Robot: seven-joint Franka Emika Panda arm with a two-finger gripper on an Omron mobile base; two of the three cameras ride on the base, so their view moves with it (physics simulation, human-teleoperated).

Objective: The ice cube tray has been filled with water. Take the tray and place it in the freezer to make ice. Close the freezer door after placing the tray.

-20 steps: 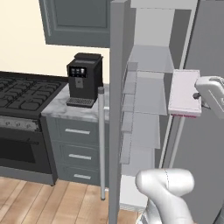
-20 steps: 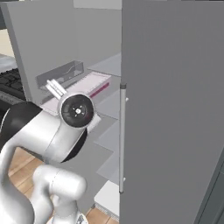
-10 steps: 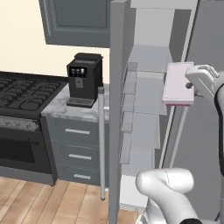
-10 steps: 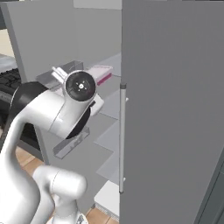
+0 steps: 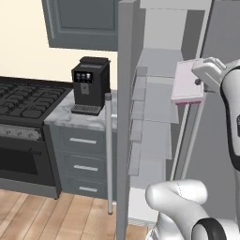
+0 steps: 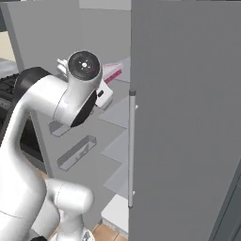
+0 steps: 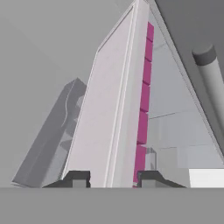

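The ice cube tray (image 5: 187,82), a pale pink slab with a darker pink rim, hangs in front of the open freezer (image 5: 157,112) at upper-shelf height. My gripper (image 5: 198,82) is shut on its right end. In the hand view the tray (image 7: 113,109) runs away from my gripper (image 7: 111,179), and the fingertips (image 7: 76,178) clamp its near edge. The freezer door (image 5: 124,117) stands swung open on the left, seen edge-on, with its silver bar handle (image 5: 108,154). From the right base, a strip of the tray (image 6: 113,73) shows behind my arm, next to the freezer's upper shelf.
The unit's closed right door (image 6: 188,117) with its bar handle (image 6: 132,146) stands just right of the opening. Left of the freezer door sit a black coffee machine (image 5: 90,84) on a marble counter (image 5: 65,119), a stove (image 5: 23,101) and grey wall cupboards (image 5: 84,23).
My arm has lifted the tray higher and carried it a little left, closer to the freezer's shelves. The grip has stayed shut on it.
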